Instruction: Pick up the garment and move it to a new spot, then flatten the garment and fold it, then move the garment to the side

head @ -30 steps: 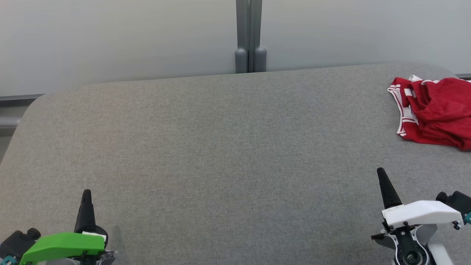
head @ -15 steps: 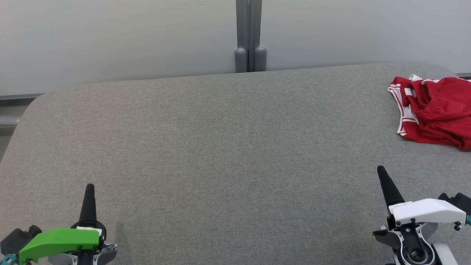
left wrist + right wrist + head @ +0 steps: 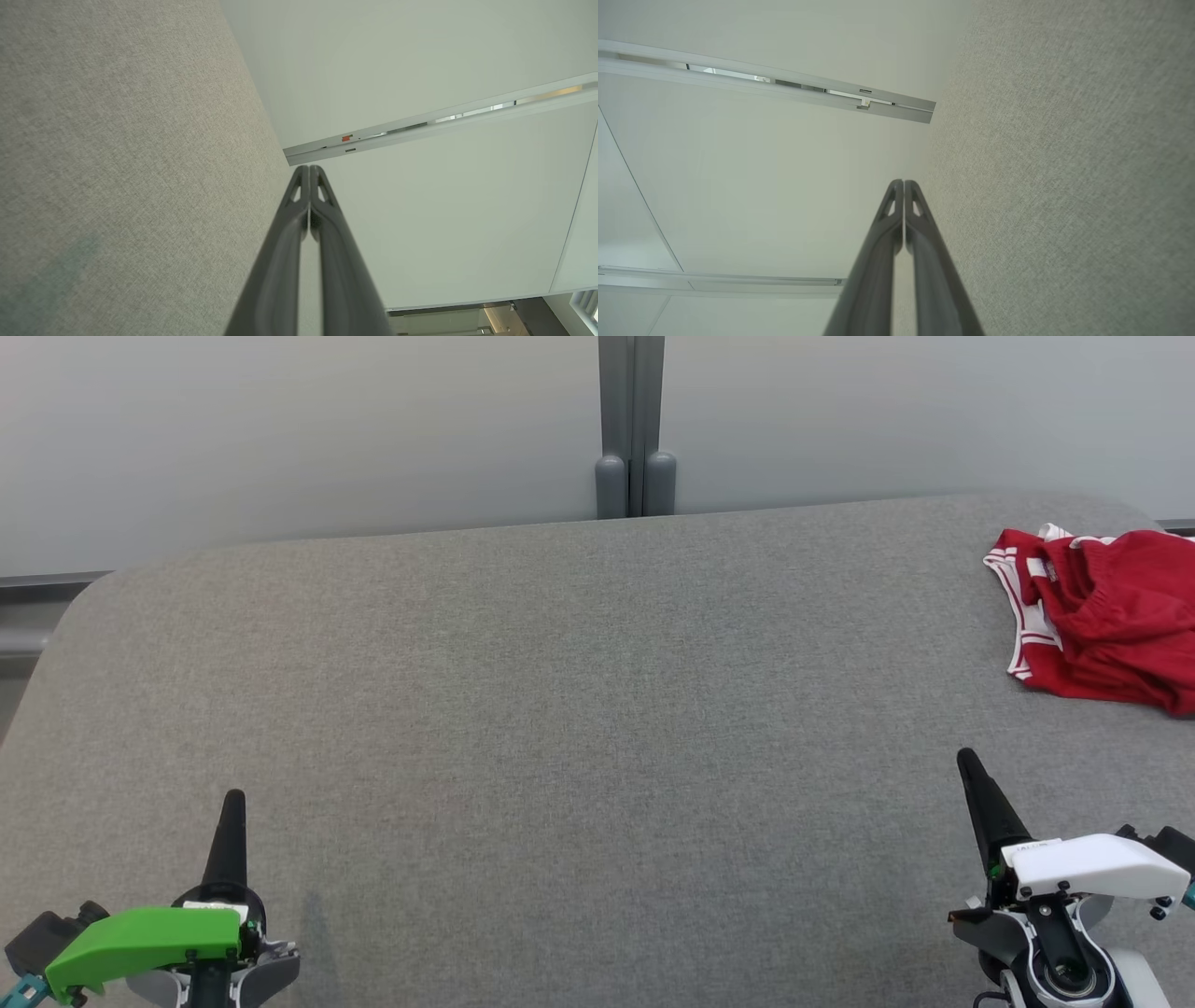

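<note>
The garment [image 3: 1111, 616] is a crumpled red piece with white trim, lying at the far right of the grey table [image 3: 579, 709]; the head view's right edge cuts it off. My left gripper [image 3: 233, 800] stands at the lower left, shut and empty, far from the garment. In the left wrist view the left gripper [image 3: 309, 169] has its tips pressed together. At the lower right my right gripper [image 3: 965, 758] is shut and empty, well in front of the garment. The right wrist view shows the right gripper [image 3: 903, 183] with both tips touching.
A pale wall [image 3: 280, 429] runs behind the table, with a grey post [image 3: 635, 429] at its middle. The table's far corners are rounded. Bare grey cloth stretches between the two grippers.
Both grippers have crept a little forward over the table, staying shut. The garment has not moved.
</note>
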